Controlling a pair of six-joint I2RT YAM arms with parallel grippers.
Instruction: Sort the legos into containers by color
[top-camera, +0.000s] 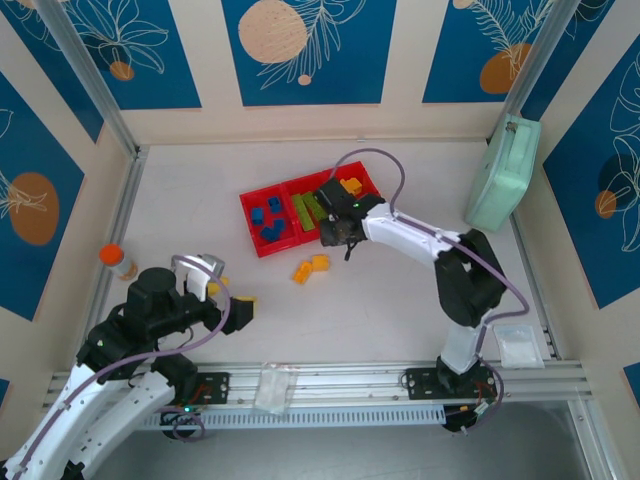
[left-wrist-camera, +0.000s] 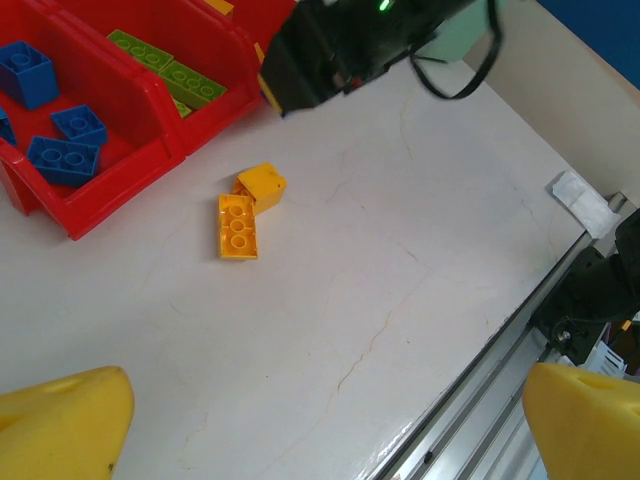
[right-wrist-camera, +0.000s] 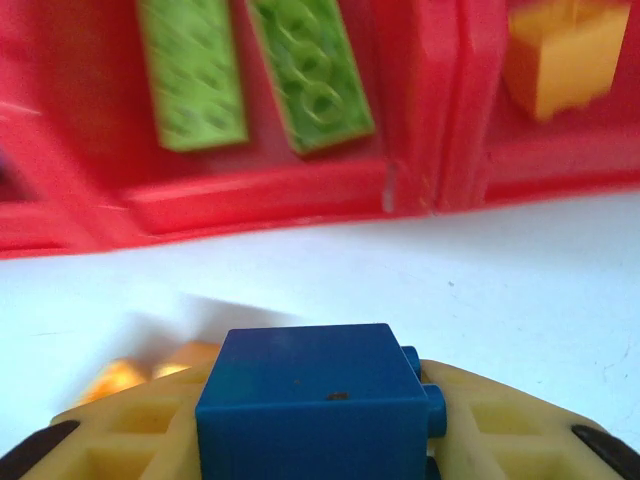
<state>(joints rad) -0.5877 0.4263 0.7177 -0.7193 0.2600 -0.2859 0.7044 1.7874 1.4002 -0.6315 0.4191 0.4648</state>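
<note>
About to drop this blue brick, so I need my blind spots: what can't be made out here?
Right wrist: the blue brick in the right gripper blocks the table beneath; the left edge cuts off the blue-brick bin.
Top: the right arm covers that brick and part of the red tray.
Left wrist: the right arm hides most of the yellow-brick bin.

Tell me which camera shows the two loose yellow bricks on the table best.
Left wrist: both yellow bricks lie unobstructed and sharp, the square one touching the long one's far end. Top external shows them small, near the red bins. Right wrist gives a blurred orange patch, possibly them, behind a blue brick.
</note>
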